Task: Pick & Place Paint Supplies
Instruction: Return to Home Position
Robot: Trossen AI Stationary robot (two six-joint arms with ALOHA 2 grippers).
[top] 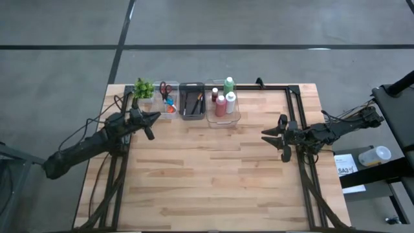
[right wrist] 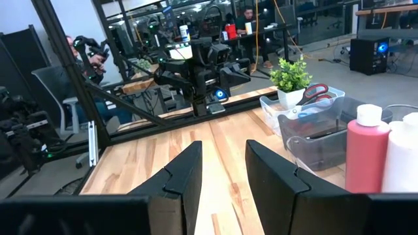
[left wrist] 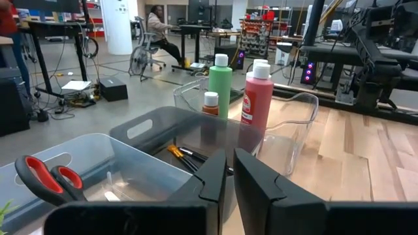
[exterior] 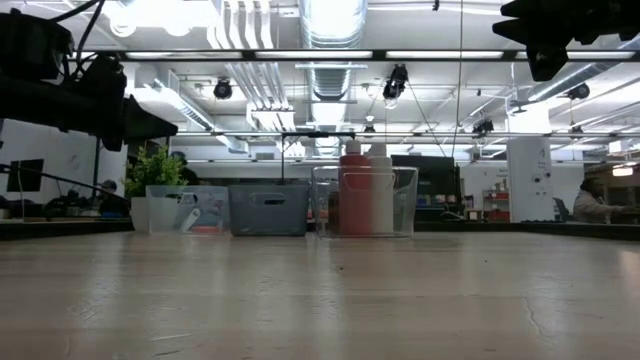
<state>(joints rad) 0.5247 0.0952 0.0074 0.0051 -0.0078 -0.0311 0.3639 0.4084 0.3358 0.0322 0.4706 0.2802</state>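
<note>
Hovering just short of the scissors (top: 165, 88) in the left bin (top: 156, 98), left claw (top: 154, 118) pressed together, empty. Well apart from the bins, right claw (top: 268, 134) spread, empty. Nothing loose on tabletop (top: 213, 175); only retreat ahead.

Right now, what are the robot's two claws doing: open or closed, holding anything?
Left gripper: closed, empty, just in front of the bins.
Right gripper: open, empty, over the right side of the table.
</note>
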